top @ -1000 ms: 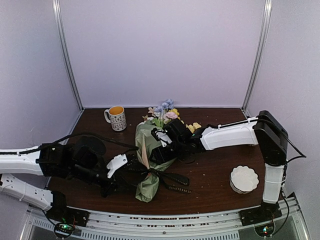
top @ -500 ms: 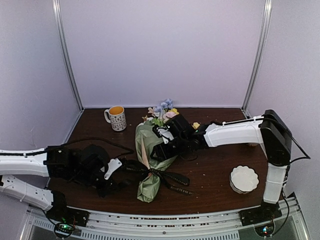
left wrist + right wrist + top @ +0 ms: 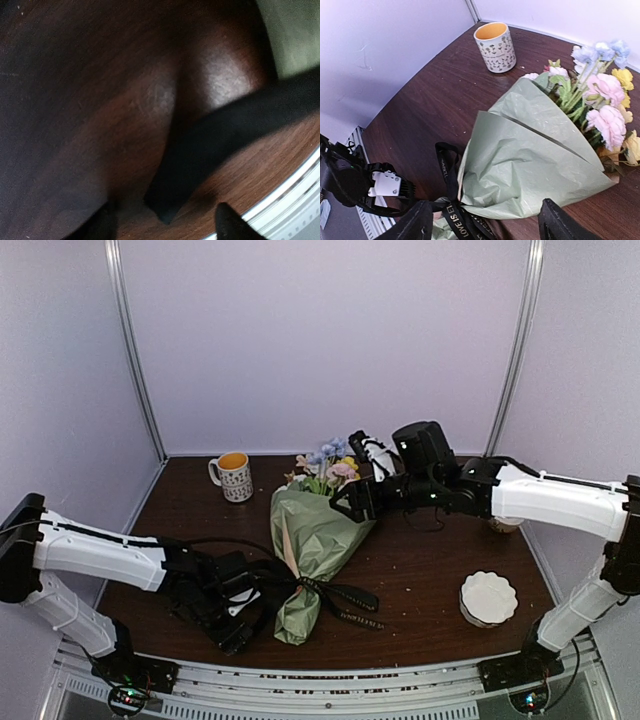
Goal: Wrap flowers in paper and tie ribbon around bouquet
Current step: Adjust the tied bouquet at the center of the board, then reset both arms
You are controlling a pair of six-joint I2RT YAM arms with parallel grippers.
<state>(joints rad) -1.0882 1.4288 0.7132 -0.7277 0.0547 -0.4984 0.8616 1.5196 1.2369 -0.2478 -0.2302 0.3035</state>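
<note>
The bouquet lies on the dark wooden table (image 3: 430, 565). Its pale green paper (image 3: 315, 535) (image 3: 530, 165) forms a cone, and the pastel flowers (image 3: 328, 462) (image 3: 605, 95) stick out of the far end. The black lettered ribbon (image 3: 335, 592) (image 3: 451, 212) is tied round the narrow neck, with tails trailing right. My left gripper (image 3: 238, 625) (image 3: 165, 227) is low at the table, left of the knot. It is open, and a loose ribbon end (image 3: 200, 150) lies between its fingertips. My right gripper (image 3: 352, 498) (image 3: 487, 225) hangs open above the cone and holds nothing.
A patterned mug (image 3: 233, 476) (image 3: 494, 46) with a yellow inside stands at the back left. A white scalloped bowl (image 3: 488, 598) sits at the front right. The table's metal front edge (image 3: 300, 200) runs close by my left gripper.
My left gripper has opened and let the ribbon go, moving down toward the table. My right gripper has lifted off the bouquet, up and back to the right.
</note>
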